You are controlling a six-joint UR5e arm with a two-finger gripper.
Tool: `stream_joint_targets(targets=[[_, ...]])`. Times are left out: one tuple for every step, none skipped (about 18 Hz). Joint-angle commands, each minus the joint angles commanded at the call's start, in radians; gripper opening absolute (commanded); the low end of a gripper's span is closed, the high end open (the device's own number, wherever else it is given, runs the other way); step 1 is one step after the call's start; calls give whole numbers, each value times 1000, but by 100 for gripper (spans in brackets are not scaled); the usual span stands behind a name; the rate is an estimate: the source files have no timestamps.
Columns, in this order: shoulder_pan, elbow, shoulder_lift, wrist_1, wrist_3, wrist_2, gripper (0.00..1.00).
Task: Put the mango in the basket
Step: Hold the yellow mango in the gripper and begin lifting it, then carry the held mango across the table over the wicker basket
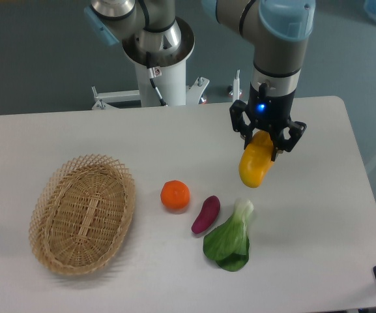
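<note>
The arm reaches down from the top of the view with its wrist pointing straight down, and the gripper sits at the end of it, a blue light glowing on its body. The jaws are closed on the upper end of the mango, which hangs tilted below them, its lower end swinging toward the basket side. The mango appears lifted off the white counter.

The basket lies on the counter well apart from the mango, far across toward the opposite side. Between basket and mango, nearer the basket's level, sit an orange and, just beside it on the side away from the basket, a purple eggplant. A leafy green vegetable rests touching or nearly touching the eggplant, below the hanging mango.
</note>
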Motion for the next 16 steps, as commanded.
stream_joint_targets(targets=[[0, -12, 3, 2, -2, -3, 44], [-2, -17, 6, 0, -5, -5, 44], [-5, -18, 6, 0, -18, -5, 44], [-20, -18, 6, 0, -61, -6, 44], [-41, -18, 3, 2, -96, -6, 44], [-63, -18, 2, 8, -138, -6, 44], [-84, -25, 0, 26, -181, -6, 44], [-106, -38, 0, 47, -227, -6, 44], [-130, -54, -1, 82, -274, -6, 44], [-167, -80, -8, 150, -347, -6, 44], [-190, -98, -12, 190, -386, -2, 44], [-210, -113, -15, 216, -418, -2, 45], [-231, -123, -17, 230, -446, 0, 45], [-253, -130, -17, 232, -474, 0, 45], [-277, -132, -20, 235, -495, 0, 44], [-319, -135, -37, 235, -520, 5, 45]])
